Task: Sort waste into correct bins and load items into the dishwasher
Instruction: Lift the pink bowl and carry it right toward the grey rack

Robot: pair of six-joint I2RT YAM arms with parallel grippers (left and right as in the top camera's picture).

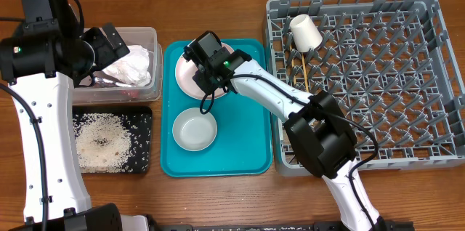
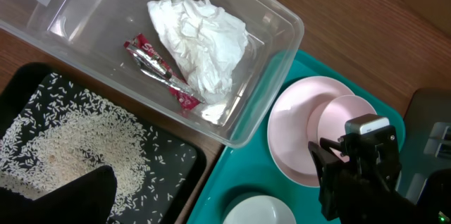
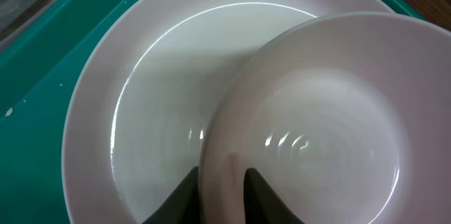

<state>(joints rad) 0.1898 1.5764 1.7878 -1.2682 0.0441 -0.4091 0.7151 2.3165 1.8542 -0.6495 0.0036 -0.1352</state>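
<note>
My right gripper is closing on the rim of a whitish bowl, which rests on the pale-pink plate on the teal tray. A second bowl sits on the tray in front. My left gripper is open and empty above the clear tub, which holds the napkin and the red wrapper. Rice lies in the black tray. The white cup and chopsticks are in the grey dish rack.
The teal serving tray lies between the bins on the left and the rack on the right. My right arm reaches from the front right across the rack's left edge. Bare wooden table shows round everything.
</note>
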